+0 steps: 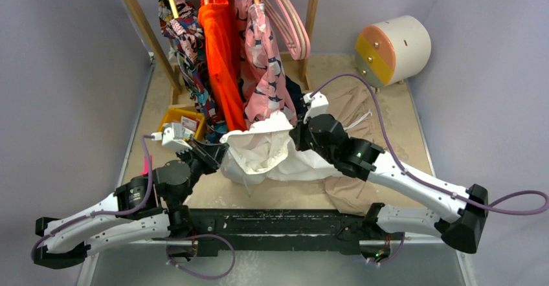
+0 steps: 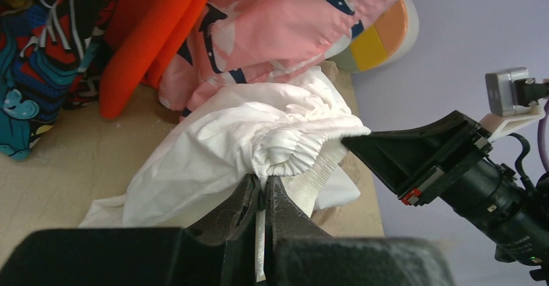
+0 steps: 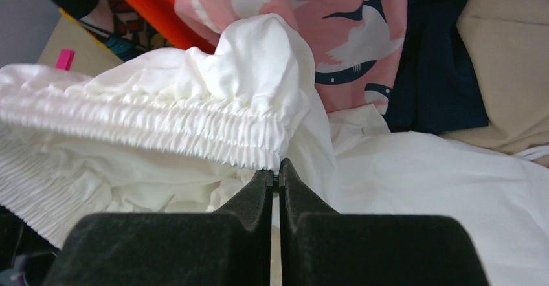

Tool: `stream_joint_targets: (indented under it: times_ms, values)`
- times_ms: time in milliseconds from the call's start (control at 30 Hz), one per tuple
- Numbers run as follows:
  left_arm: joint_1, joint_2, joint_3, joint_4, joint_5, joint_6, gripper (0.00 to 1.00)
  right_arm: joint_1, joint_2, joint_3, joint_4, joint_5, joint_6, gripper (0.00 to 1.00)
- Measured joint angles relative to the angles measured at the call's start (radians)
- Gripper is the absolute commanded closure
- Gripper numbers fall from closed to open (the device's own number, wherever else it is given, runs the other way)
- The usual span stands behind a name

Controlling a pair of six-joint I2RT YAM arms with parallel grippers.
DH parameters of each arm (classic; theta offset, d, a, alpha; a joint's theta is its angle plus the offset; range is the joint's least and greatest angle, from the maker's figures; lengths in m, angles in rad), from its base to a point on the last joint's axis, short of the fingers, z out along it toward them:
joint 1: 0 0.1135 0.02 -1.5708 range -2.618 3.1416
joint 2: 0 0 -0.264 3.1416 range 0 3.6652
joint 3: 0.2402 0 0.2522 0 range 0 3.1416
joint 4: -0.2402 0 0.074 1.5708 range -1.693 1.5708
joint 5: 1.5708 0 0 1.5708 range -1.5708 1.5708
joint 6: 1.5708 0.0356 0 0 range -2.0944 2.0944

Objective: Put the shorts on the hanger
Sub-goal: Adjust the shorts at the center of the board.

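Your left jaws and right jaws are each pinched shut on the gathered waistband of the shorts [image 1: 265, 153], holding them up over the worktop [image 1: 158, 105]. That grasp looks done. The hanger [image 1: 294, 37] hangs bare on the far rack, so the hanging itself is left.
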Motion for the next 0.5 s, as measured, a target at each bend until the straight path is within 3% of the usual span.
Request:
stream_joint_targets:
  times_ms: [133,333,500]
  values:
    - [0.0,-0.007,-0.028,-0.044,-0.07,-0.106,1.0,-0.049,0.069,-0.003,0.027,-0.051,0.067,0.97]
    - [0.0,0.031,-0.068,-0.103,-0.16,-0.267,1.0,-0.055,0.13,-0.022,0.069,-0.129,0.134,0.61]
    - [0.0,0.057,-0.079,-0.128,-0.198,-0.353,1.0,-0.055,0.096,-0.074,0.075,-0.177,0.167,0.48]
